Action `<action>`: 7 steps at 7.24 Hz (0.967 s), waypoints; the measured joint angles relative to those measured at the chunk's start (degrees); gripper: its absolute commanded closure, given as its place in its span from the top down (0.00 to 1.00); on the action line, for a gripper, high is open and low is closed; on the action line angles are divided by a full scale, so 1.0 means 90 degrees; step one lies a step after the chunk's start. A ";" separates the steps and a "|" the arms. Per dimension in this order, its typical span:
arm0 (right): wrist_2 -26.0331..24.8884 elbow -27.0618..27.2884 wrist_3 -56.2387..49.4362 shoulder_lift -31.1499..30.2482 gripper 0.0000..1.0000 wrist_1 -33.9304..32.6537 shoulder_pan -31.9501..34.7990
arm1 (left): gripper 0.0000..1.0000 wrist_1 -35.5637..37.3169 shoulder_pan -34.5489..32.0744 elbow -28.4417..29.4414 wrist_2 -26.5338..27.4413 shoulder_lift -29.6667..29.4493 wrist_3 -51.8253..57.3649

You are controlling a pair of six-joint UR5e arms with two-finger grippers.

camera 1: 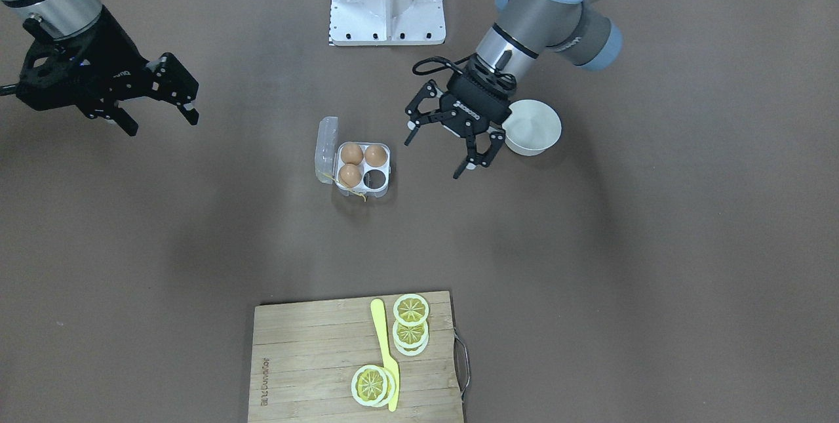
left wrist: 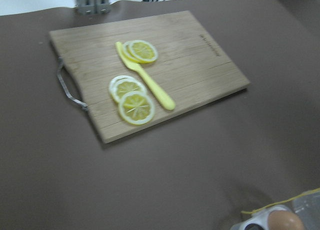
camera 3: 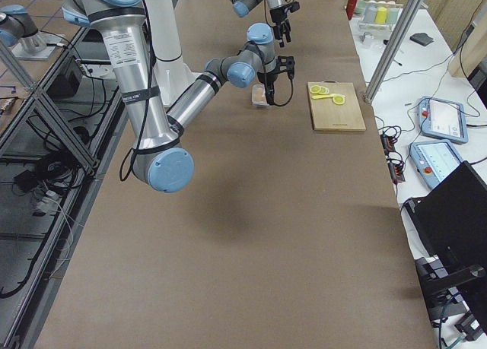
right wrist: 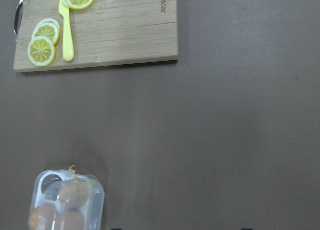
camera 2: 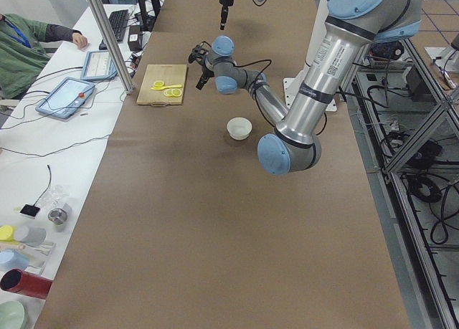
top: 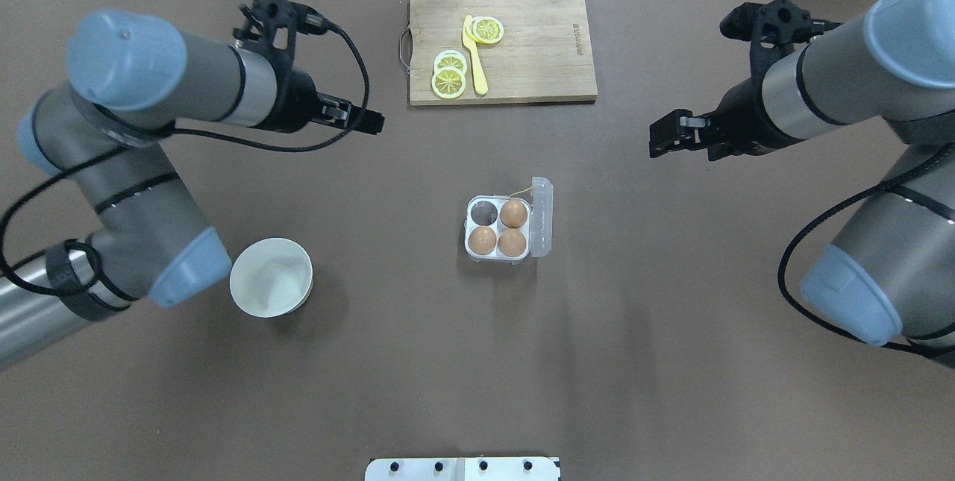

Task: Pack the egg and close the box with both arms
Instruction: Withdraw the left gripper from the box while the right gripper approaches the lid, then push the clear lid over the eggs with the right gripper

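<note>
Eggs [camera 1: 352, 153] first: how do they look?
Three alike, smooth and orange-brown, each seated in a round cell of the box [camera 1: 367, 195]. The fourth cell [camera 1: 375, 178] is empty.
And the box itself?
Small, square, clear plastic with a pale base. Its hinged lid [camera 1: 326, 147] stands open along one side, and a thin yellow string [camera 1: 358, 196] trails from one edge. It sits about mid-tabletop [camera 1: 590, 279], on a matte brown surface.
Where are the fingers?
The left fingers [camera 1: 478, 153] are black, spread apart and grip nothing. They hang near the box on the side away from the lid, not touching it, just beside a round white bowl [camera 1: 537, 128]. The right fingers [camera 1: 174, 85] are likewise spread and empty, well apart from the box on its lid side. The box lies between the two.
Anything further out?
A wooden cutting board [camera 1: 308, 357] with a metal handle, at the tabletop's edge away from the robot, carrying lemon slices [camera 1: 411, 309] and a yellow plastic knife [camera 1: 383, 351].
</note>
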 measured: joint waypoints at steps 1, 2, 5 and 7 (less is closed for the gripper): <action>-0.0181 -0.0125 0.0470 0.0013 0.00 0.0429 -0.0295 | 0.97 0.0402 -0.0553 -0.0102 -0.0580 0.0315 0.0398; -0.0324 -0.0238 0.0912 -0.0001 0.00 0.0817 -0.0544 | 0.97 0.0696 -0.1122 -0.0127 -0.1078 0.0701 0.1099; -0.0960 -0.0340 0.2009 0.0023 0.00 0.1150 -0.1394 | 0.97 0.1613 -0.2979 0.0167 -0.2176 0.1628 0.4406; -0.1536 -0.0423 0.2441 0.0251 0.00 0.1164 -0.1968 | 0.97 0.1895 -0.3680 0.0589 -0.2327 0.1780 0.5808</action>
